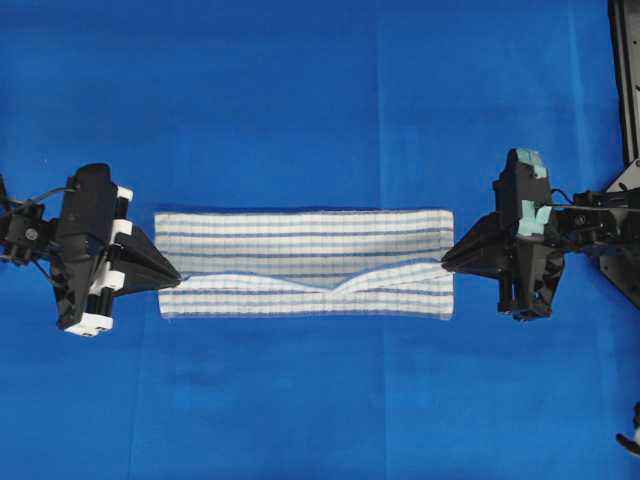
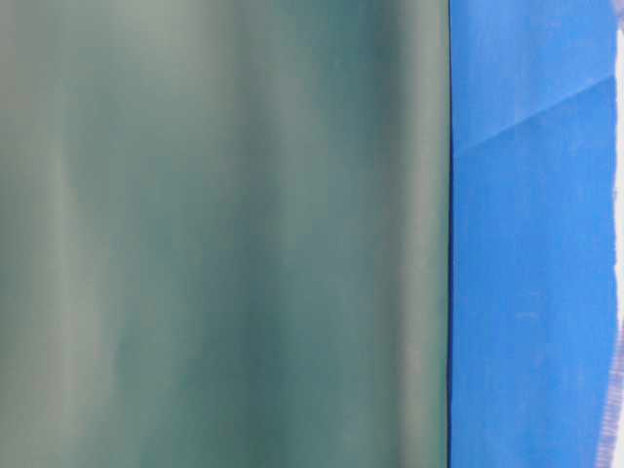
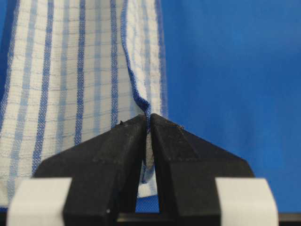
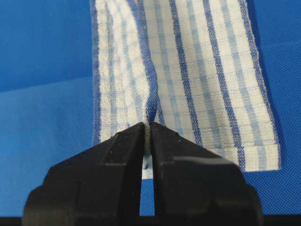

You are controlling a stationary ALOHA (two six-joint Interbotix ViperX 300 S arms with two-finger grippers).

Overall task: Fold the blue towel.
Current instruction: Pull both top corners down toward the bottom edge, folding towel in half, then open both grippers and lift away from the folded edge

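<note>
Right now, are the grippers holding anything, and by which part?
Both hold the blue towel: the left gripper and right gripper each pinch the hemmed edge of its folded-over layer at opposite short ends.

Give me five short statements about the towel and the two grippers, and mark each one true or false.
1. The left gripper is shut on an edge of the blue towel. True.
2. The right gripper hangs open above the towel, holding nothing. False: it is shut on a hemmed edge at the towel's other short end.
3. The towel lies as a long band between the two grippers. True.
4. The towel is rolled into a tight tube. False: it lies flat, with a folded-over layer whose edge dips in the middle.
5. The towel rests on a bare wooden tabletop. False: it rests on the blue table covering.
</note>
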